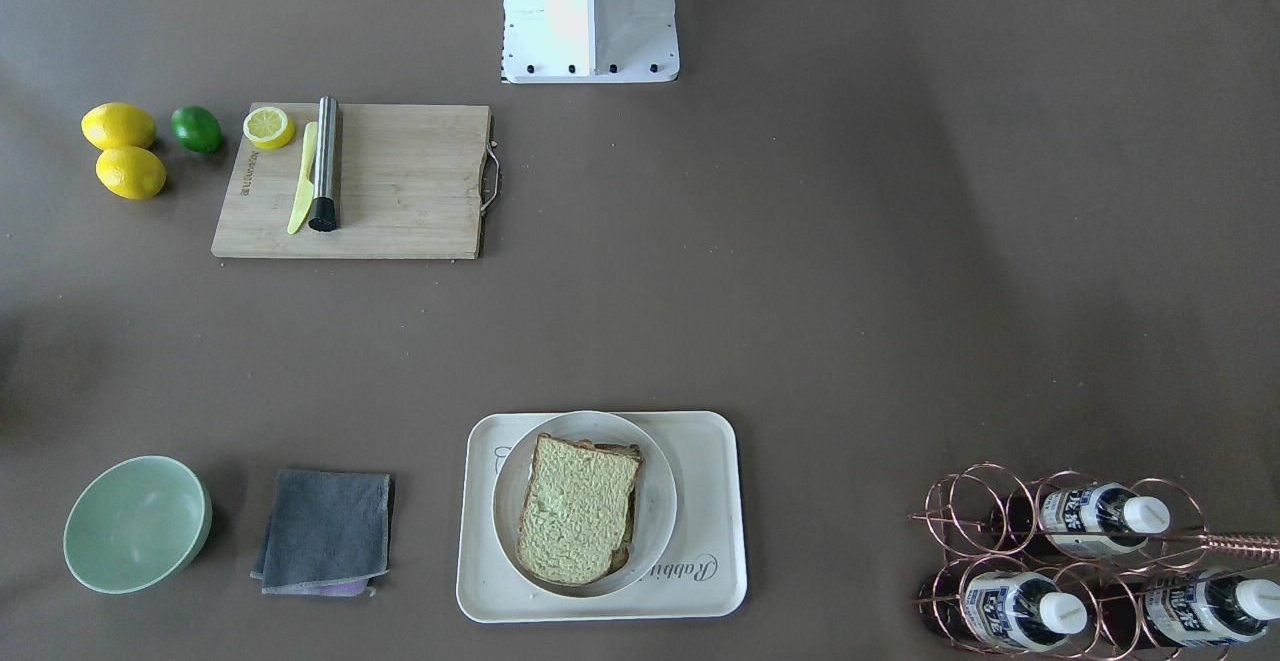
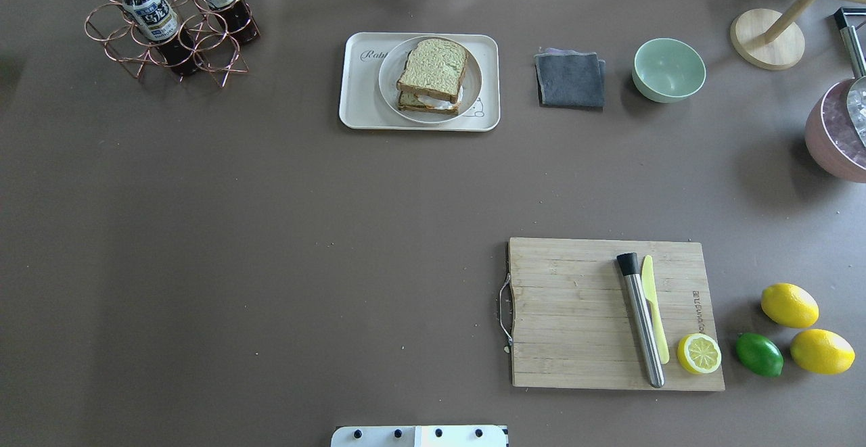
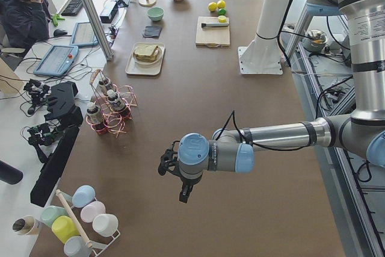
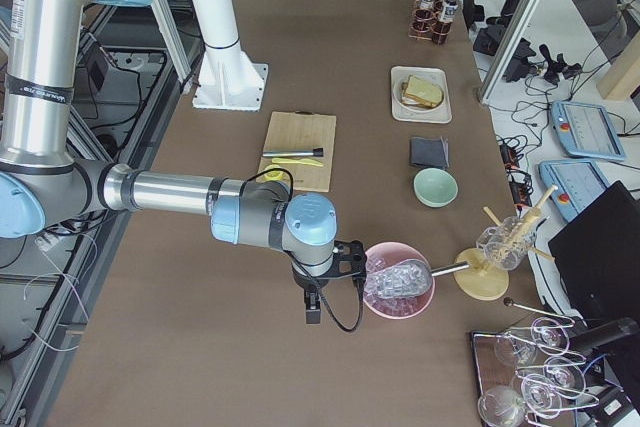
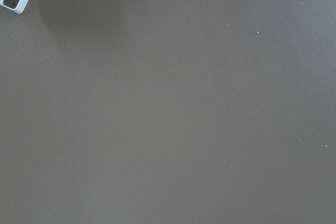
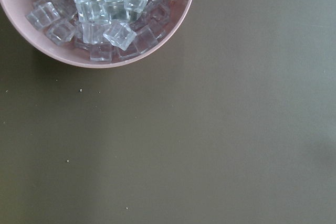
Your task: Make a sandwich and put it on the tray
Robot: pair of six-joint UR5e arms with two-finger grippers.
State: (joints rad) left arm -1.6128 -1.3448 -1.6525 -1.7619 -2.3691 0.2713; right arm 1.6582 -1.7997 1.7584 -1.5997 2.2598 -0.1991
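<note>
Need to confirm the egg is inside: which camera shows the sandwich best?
Overhead exterior: the sandwich shows its near edge, white egg between two slices, on the plate in the tray. Front-facing shows mainly the top slice; both side views show it small and far; the wrist views miss it.

Board [image 2: 575,312], bowl [image 2: 668,68], perhaps ice [image 6: 105,9]

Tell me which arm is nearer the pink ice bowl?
Right. The right gripper hangs beside the pink ice bowl; the left gripper is far across the table.
</note>
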